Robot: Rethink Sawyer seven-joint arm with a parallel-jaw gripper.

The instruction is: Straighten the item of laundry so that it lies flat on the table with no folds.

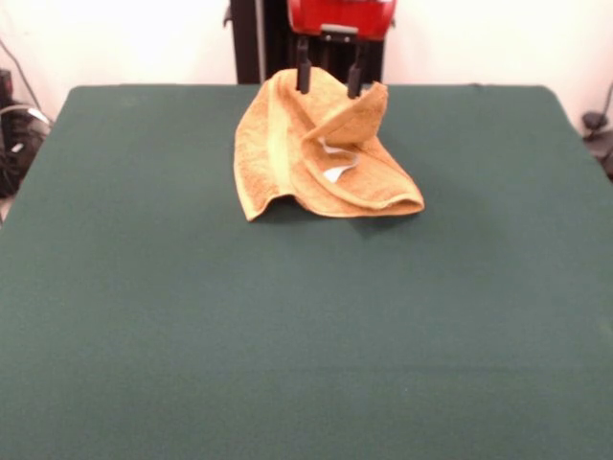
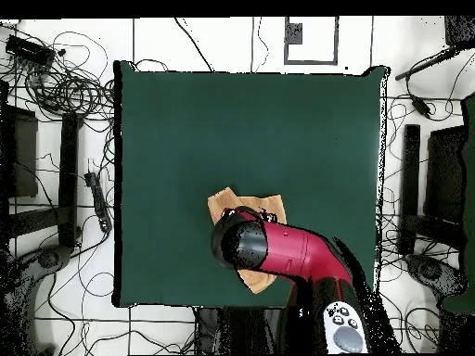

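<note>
The item of laundry, a golden-orange terry towel, sits crumpled and bunched up high near the far middle of the table. One corner is folded over on the right and a small white tag shows in the fold. My gripper hangs directly over the towel's top, open, its two black fingers spread apart and overlapping the towel's upper edge. In the overhead view the red arm covers most of the towel, and the gripper itself is hidden beneath it.
The dark green table stretches wide to the front and sides of the towel. Cables and dark equipment lie on the floor around the table's edges.
</note>
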